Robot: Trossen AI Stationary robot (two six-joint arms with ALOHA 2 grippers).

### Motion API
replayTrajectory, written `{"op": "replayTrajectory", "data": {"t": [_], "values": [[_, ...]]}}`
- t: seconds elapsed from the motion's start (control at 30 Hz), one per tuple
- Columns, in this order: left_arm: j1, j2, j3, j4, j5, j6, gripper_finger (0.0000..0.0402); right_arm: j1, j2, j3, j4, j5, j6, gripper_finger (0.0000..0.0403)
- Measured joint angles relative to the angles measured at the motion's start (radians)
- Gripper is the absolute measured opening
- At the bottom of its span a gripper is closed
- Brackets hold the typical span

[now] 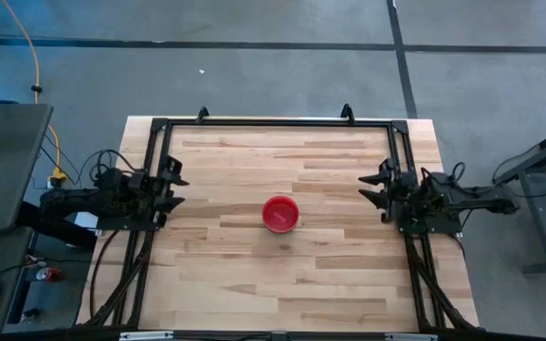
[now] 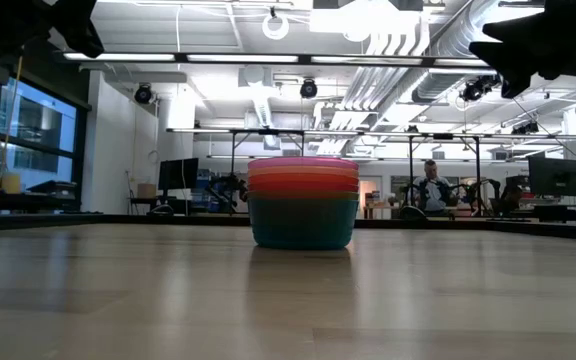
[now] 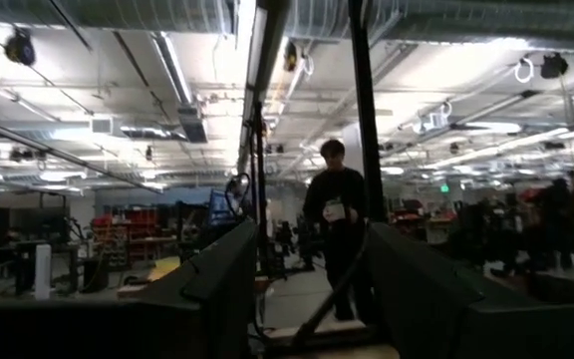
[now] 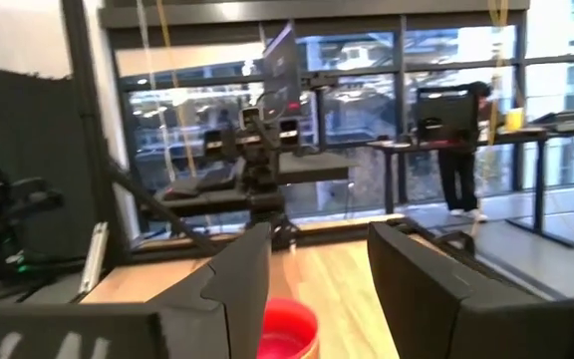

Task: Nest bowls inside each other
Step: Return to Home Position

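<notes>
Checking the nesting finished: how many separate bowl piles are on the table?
1: one nested stack at the table's centre, pink-red bowl on top; lower bowls partly hidden.

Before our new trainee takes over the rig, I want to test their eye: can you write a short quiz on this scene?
1. True or false: the bowls stand as one stack near the middle of the table.
2. Which colour is the top bowl? A) blue B) red C) yellow
3. What do the left arm's fingers and the right arm's fingers hold?
Key: 1 true. 2 B. 3 Nothing; both pairs are open, off at the table's sides.
</notes>
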Motion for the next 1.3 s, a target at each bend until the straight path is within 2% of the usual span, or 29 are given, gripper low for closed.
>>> {"op": "replayTrajectory", "data": {"t": [0.17,0.37,0.53,0.73,1.0,1.3], "values": [[0.0,0.0,0.0,-0.065,0.057,0.016,0.0184,0.0,0.0,-0.01,-0.017,-0.05,-0.007,0.0139],[0.0,0.0,0.0,-0.14,0.115,0.027,0.0184,0.0,0.0,-0.011,-0.118,-0.057,0.022,0.0118],[0.0,0.0,0.0,-0.247,0.109,0.026,0.0184,0.0,0.0,-0.011,-0.187,-0.047,0.07,0.0117],[0.0,0.0,0.0,-0.298,0.104,0.024,0.0184,0.0,0.0,-0.012,-0.252,-0.029,0.102,0.0118],[0.0,0.0,0.0,-0.425,0.087,-0.002,0.0184,0.0,0.006,-0.016,-0.242,-0.002,0.083,0.0118],[0.0,0.002,0.0,-0.427,0.08,-0.027,0.0184,0.0,0.008,-0.02,-0.228,-0.009,0.131,0.0118]]}}
